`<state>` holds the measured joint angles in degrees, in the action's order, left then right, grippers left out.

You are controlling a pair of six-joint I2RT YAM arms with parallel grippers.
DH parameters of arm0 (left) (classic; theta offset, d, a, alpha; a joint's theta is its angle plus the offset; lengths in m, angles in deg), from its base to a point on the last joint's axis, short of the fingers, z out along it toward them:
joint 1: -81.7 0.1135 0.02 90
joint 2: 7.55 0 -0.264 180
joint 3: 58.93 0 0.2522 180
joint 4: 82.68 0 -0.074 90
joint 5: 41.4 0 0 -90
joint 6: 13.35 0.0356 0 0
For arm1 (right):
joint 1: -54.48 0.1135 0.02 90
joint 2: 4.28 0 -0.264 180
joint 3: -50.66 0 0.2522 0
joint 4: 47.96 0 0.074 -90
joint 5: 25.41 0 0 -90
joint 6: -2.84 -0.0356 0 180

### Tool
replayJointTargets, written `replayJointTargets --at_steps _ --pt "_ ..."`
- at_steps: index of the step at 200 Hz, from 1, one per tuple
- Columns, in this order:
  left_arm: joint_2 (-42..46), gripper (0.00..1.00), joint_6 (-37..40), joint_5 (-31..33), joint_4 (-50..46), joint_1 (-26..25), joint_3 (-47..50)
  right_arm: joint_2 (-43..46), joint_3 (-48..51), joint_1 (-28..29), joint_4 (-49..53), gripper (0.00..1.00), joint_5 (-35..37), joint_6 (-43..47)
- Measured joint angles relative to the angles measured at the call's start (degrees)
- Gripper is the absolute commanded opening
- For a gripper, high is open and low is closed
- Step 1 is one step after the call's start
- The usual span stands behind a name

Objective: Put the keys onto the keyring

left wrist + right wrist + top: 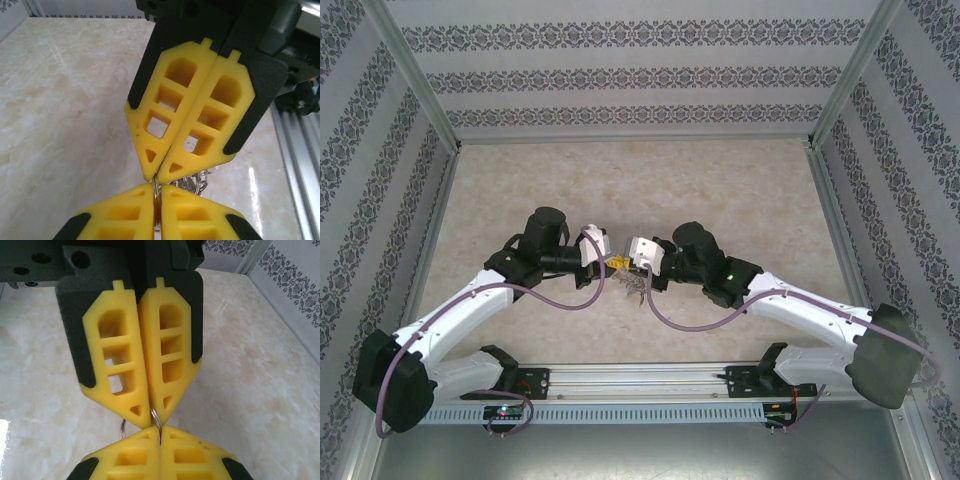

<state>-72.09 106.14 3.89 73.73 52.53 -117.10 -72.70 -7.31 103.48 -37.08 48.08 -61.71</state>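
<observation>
My two grippers meet tip to tip above the middle of the table. The left gripper (609, 262) (157, 194) is closing on the thin silvery keyring (157, 186), whose edge runs up between its yellow fingers. The right gripper (626, 266) (160, 433) is shut on the same keyring (157, 416) from the opposite side. A bunch of small silvery keys (199, 180) hangs below and behind the fingertips, also seen as a dangling cluster of keys (638, 288). Another silvery loop (121, 427) peeks out beside the fingers; most of the ring is hidden by them.
The beige marbled tabletop (720, 190) stretches open behind and beside the arms. Patterned walls (640, 75) enclose it on three sides. A metal rail (650, 378) with the arm bases runs along the near edge.
</observation>
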Motion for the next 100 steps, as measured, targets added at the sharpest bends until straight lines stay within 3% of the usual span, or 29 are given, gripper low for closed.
replayJointTargets --at_steps 40,57,100 --pt "-0.04 0.0 3.1 0.98 -0.68 -0.15 -0.24 0.42 1.4 0.04 -1.55 0.0 0.63 0.68" --pt "1.49 0.0 5.07 1.4 -0.55 -0.5 0.33 1.92 2.82 0.24 -3.02 0.25 0.37 1.46" --pt "7.19 0.0 9.18 2.27 1.31 -0.79 4.04 7.91 6.73 -1.22 -3.34 0.33 -2.93 3.02"
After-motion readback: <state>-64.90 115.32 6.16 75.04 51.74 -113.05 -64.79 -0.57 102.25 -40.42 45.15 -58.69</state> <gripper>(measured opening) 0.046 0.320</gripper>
